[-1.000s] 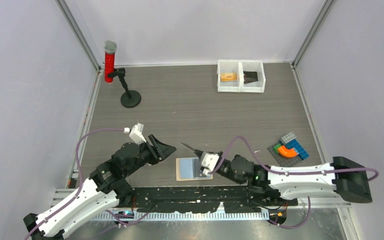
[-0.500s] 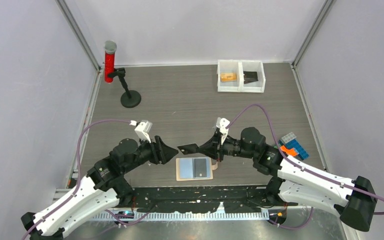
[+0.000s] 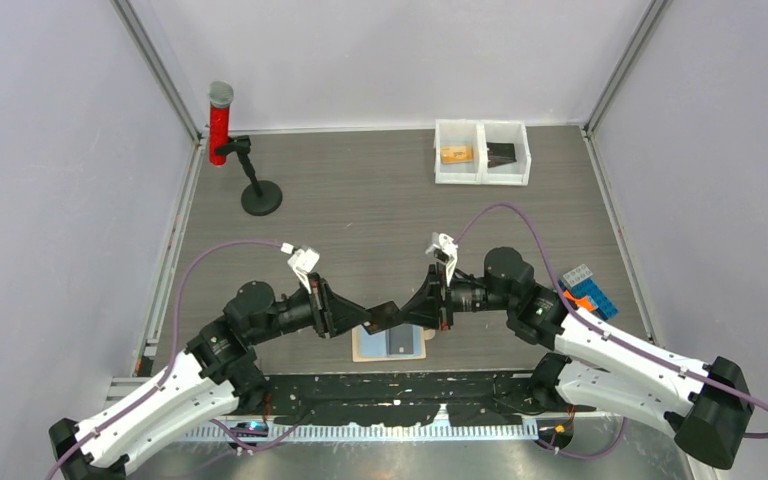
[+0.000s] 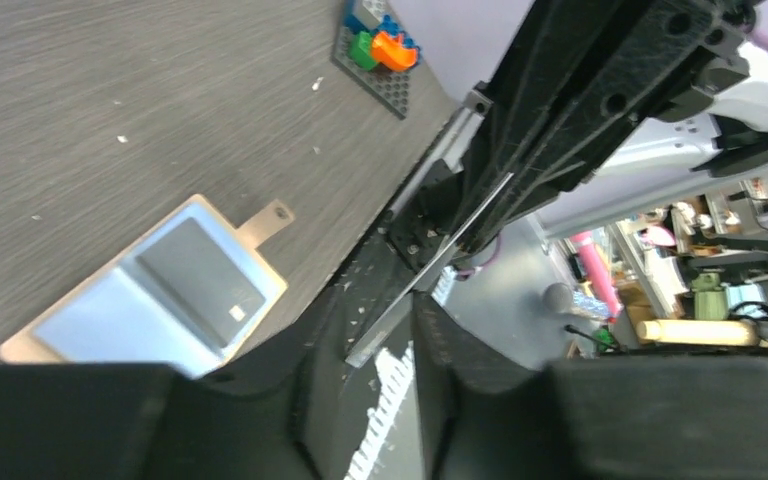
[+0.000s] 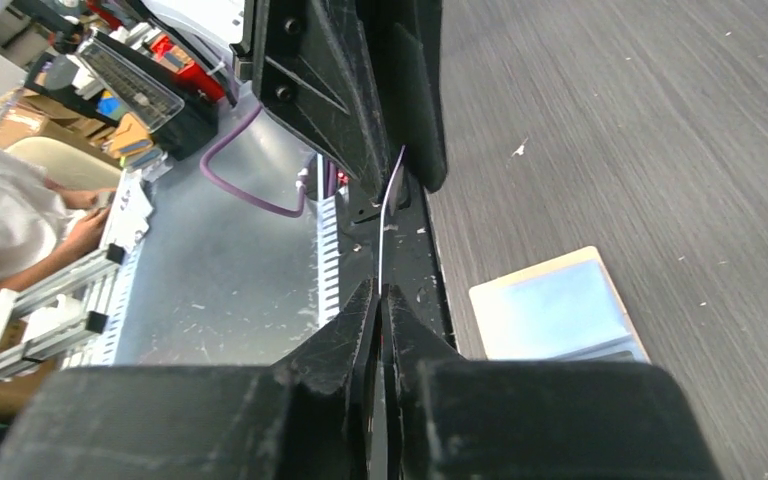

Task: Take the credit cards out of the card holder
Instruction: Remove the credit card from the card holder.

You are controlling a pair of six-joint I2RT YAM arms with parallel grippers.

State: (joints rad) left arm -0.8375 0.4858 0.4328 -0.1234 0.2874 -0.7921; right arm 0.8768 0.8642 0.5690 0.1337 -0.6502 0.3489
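Right gripper (image 5: 378,292) is pinching the credit card (image 5: 388,215), left gripper (image 4: 380,322) spread around its far end. If the right lets go early, it could drop below both.

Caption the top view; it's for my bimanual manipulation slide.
Right gripper holds a credit card between the left gripper's fingers, above the open card holder.

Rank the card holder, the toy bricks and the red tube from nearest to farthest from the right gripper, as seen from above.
1. Card holder: right by the right gripper, at the table's near edge.
2. Toy bricks: off to the right side.
3. Red tube: in the far left corner.
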